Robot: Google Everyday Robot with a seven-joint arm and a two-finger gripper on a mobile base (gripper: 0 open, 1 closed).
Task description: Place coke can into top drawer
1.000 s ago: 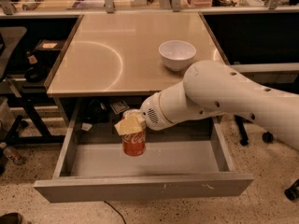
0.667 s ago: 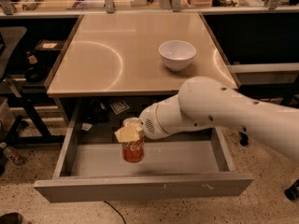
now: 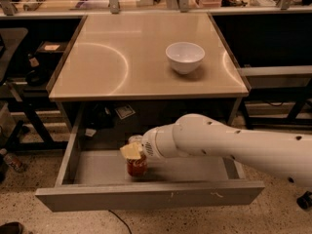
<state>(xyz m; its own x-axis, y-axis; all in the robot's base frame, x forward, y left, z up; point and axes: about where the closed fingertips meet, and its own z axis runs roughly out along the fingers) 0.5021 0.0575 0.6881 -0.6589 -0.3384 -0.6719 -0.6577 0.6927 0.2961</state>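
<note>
**Coke can inside open top drawer, in jaws**

The coke can [image 3: 137, 166] stands upright inside the pulled-out top drawer [image 3: 146, 197], left of centre, near the front panel. The gripper [image 3: 133, 149] sits over the can's top, with its jaws closed on the upper part. A white bowl [image 3: 185, 57] rests on the beige surface [image 3: 122, 57] above.

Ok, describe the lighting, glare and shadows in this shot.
Camera view: warm, dim light overall; curved glare arcs streak the beige tabletop; the white ceramic bowl casts a soft shadow at its base; the recess behind the open grey top drawer is dark; the gripper, at the top of the small red coke can inside the drawer, shows no glare.
</note>
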